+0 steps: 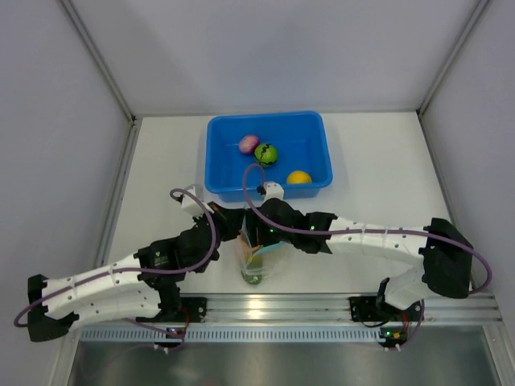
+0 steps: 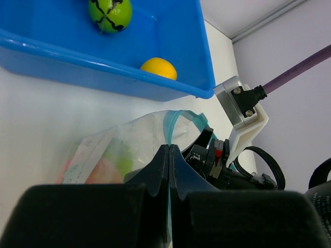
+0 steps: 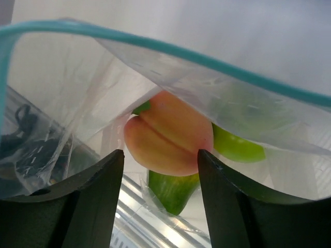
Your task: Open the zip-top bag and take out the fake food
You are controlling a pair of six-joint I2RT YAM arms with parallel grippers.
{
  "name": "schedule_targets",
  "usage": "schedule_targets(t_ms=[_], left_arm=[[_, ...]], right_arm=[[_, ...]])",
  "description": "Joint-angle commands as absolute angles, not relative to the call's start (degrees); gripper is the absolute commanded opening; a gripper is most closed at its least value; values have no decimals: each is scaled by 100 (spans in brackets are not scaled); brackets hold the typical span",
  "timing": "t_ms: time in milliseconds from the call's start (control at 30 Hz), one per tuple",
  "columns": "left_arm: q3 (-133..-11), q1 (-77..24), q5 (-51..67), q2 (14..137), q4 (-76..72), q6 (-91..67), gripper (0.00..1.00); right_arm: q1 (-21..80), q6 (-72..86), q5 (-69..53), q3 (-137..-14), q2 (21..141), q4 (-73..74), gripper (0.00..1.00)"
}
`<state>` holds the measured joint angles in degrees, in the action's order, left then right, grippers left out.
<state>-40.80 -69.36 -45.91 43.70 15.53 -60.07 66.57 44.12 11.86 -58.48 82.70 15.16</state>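
Note:
The zip-top bag (image 1: 256, 259) stands near the table's front edge, mouth held open. My left gripper (image 2: 169, 148) is shut on its teal zipper strip (image 2: 178, 116) at one side of the mouth. My right gripper (image 3: 161, 155) is open inside the bag's mouth, with a peach-orange fake fruit (image 3: 168, 139) just ahead between its fingertips, not clamped. Lime green fruits (image 3: 235, 147) lie behind and below the peach one. Three more fake fruits sit in the blue tub (image 1: 217, 165): a pink one (image 1: 249, 144), a dark green striped one (image 1: 265, 153) and a yellow one (image 1: 299, 178).
The blue tub stands just behind the bag, its near wall (image 2: 103, 64) close to my left gripper. Both arms (image 1: 370, 238) cross in front of it. A metal rail (image 1: 273, 305) runs along the table's near edge. Grey walls close in the sides.

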Motion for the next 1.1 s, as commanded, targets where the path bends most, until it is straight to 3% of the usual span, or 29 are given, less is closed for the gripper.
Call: schedule_targets(t_ms=[0, 300, 500, 667, 867, 1067], left_arm=[[-4017, -6970, -4465, 4210, 1380, -6047, 0], [-3946, -6970, -4465, 4052, 1380, -5968, 0], [-3973, -6970, -4368, 4113, 1389, -5924, 0], [-4017, -6970, -4324, 4183, 1380, -5880, 0], [-3973, -6970, -4307, 4210, 1389, -5889, 0], [-3920, -6970, -4307, 4219, 1380, -5924, 0]], right_arm=[[6794, 4509, 1336, -5897, 8569, 976, 61], [6794, 4438, 1073, -6047, 9325, 712, 71], [6794, 4482, 1448, -6108, 9615, 765, 89], [6794, 4448, 1749, -6003, 9537, 354, 88], [6794, 4351, 2004, -5555, 9177, -535, 81], [6794, 3895, 2180, -5502, 9123, -975, 81]])
